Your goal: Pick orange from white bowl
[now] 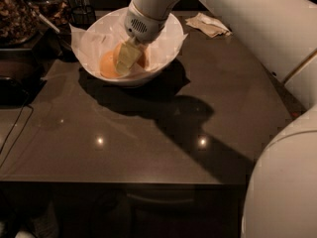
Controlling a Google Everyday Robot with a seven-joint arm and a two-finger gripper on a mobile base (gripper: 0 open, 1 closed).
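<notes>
A large white bowl [171, 43] lined with crinkled white paper stands at the back of the dark table, left of the middle. Two oranges lie inside it: one [108, 65] at the left and a second [142, 59] partly hidden behind the gripper. My gripper [126, 61] reaches down into the bowl from above, its pale fingers [127, 56] set between the two oranges and touching them. The white arm comes in from the upper right.
A crumpled paper napkin [210, 25] lies on the table to the right of the bowl. Dark containers of snacks [17, 16] and a utensil stand at the far left. A cable [15, 130] runs down the table's left side. The arm's white body [282, 182] fills the right.
</notes>
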